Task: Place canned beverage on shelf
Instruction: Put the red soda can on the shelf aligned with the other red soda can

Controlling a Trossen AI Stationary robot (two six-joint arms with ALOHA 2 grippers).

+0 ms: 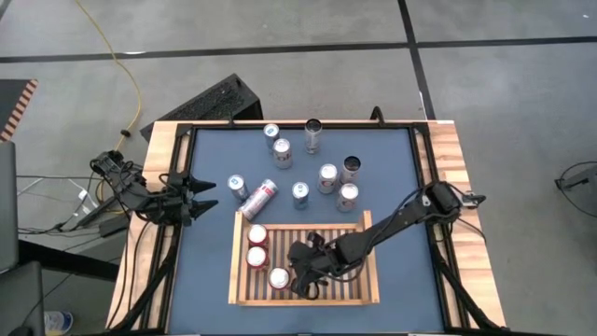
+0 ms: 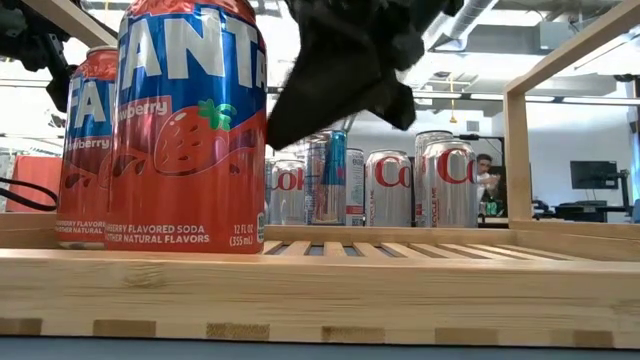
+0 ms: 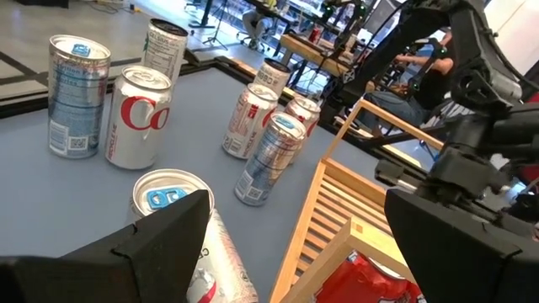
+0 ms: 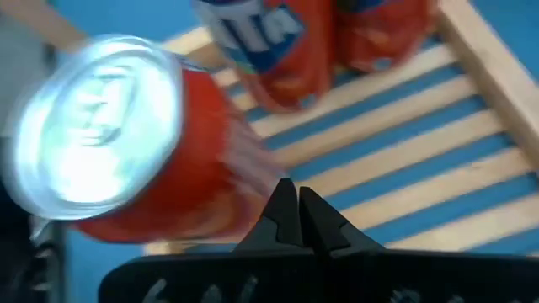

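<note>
High view: three red cans stand in the shelf's point(image 1: 368, 280) left end; the right gripper point(image 1: 305, 273) hovers just beside the nearest can point(image 1: 278, 277). Loose cans wait on the bench point(image 1: 392, 159), a toppled one point(image 1: 260, 198) pointing toward the shelf's back left corner, the left gripper point(image 1: 207, 198) the nearer arm.

Left wrist view: its fingers point(image 3: 160, 244) are spread, holding nothing.

Right wrist view: fingertips point(image 4: 296, 220) pressed together, empty, beside the upright can point(image 4: 126, 143).
</note>
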